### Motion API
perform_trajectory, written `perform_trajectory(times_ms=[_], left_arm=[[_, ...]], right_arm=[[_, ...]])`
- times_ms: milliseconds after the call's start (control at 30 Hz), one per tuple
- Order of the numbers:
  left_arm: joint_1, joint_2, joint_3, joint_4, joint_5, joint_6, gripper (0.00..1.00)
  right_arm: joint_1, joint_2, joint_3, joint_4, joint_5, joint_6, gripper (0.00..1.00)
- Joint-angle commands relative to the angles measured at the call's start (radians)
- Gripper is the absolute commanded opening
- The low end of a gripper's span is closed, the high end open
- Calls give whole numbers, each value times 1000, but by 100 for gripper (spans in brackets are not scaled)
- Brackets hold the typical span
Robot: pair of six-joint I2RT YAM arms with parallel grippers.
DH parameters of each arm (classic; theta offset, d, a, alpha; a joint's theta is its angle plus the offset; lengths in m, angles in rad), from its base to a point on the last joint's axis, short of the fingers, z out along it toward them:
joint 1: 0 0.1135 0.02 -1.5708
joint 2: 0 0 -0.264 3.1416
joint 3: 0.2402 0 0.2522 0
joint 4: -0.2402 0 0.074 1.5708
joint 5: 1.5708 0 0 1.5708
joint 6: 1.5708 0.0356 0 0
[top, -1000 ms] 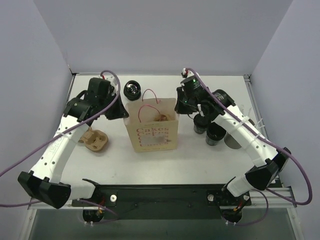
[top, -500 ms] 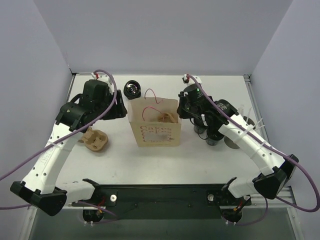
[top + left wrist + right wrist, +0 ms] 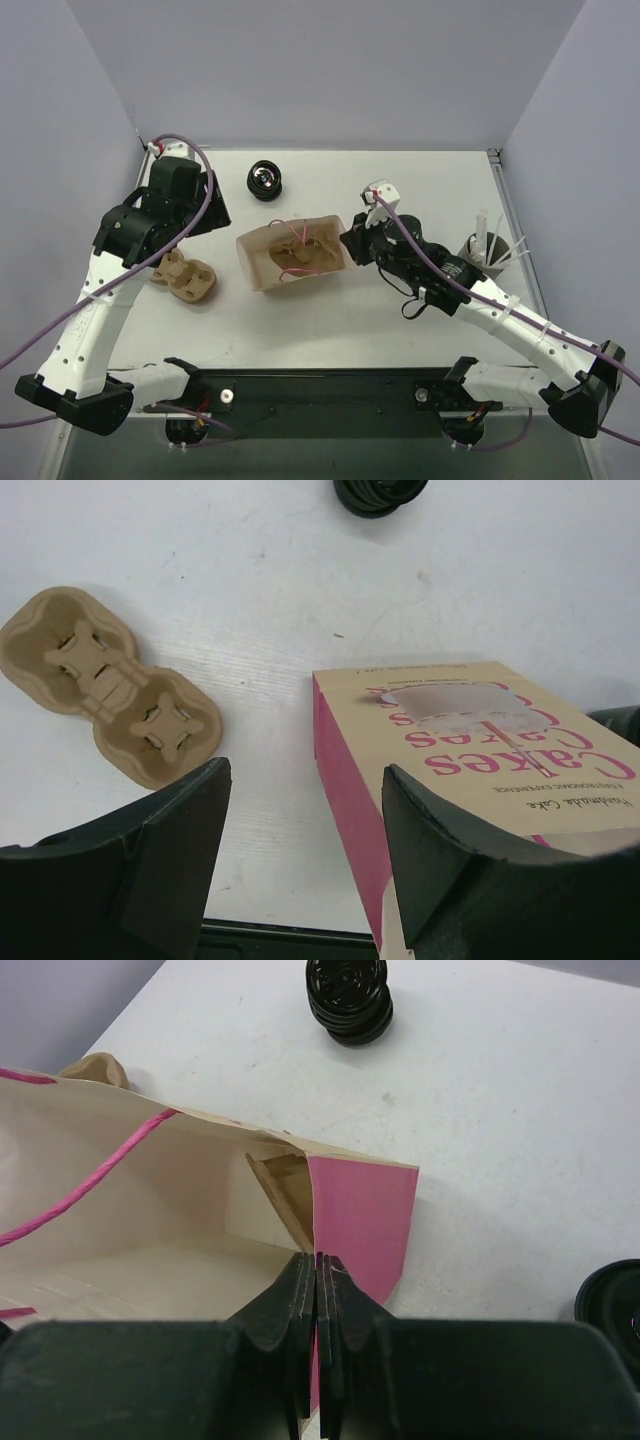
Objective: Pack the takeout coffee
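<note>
**Right gripper pinches the bag, left gripper spread beside it**

The bag sits mid-table, tipped so its open mouth faces the overhead camera, with the pink cord handles lying across the opening. The right gripper has its fingers pressed together on the top edge of the bag's right side. In the right wrist view the fingers meet on the pink side panel, just beside a brown cardboard cup carrier inside the bag.

The left gripper is left of the bag and apart from it. Its fingers are spread wide with nothing between them. In the left wrist view the bag's near corner and the bare table show through the gap.

Several cups can be made out. One is a black round lid cut off by the right edge of the right wrist view, standing on the table outside the bag. From overhead the right arm covers that spot.

Another cardboard carrier lies flat left of the bag. The ribbed black stack stands behind the bag, and the grey cup with white sticks is far right
</note>
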Motion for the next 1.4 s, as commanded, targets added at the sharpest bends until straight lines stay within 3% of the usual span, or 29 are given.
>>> perform_trajectory(times_ms=[0,200,333,400,500,733,933,1100,1367], left_arm=[[30,-1,-36,-34,-21,-61,72],[34,0,-40,-45,16,-49,72],[34,-7,-33,-63,34,-43,72],[35,-6,-19,-86,33,-46,72],[35,-9,-19,-86,50,-49,72],[18,-84,-108,-33,310,-38,69],[-28,-168,-191,-22,406,-49,68],[-65,-147,-240,-17,395,-42,69],[-65,-32,-142,33,263,-14,69]], right_arm=[[46,-78,-114,194,21,-82,0],[69,-94,-147,156,81,-30,0],[67,-42,-29,31,152,-10,0],[69,18,117,-66,187,-7,0],[61,49,87,-101,186,-26,0],[52,38,67,-99,159,-41,0],[53,40,91,-109,208,-32,0],[56,40,81,-79,193,-41,0],[66,29,82,-65,179,-38,0]])
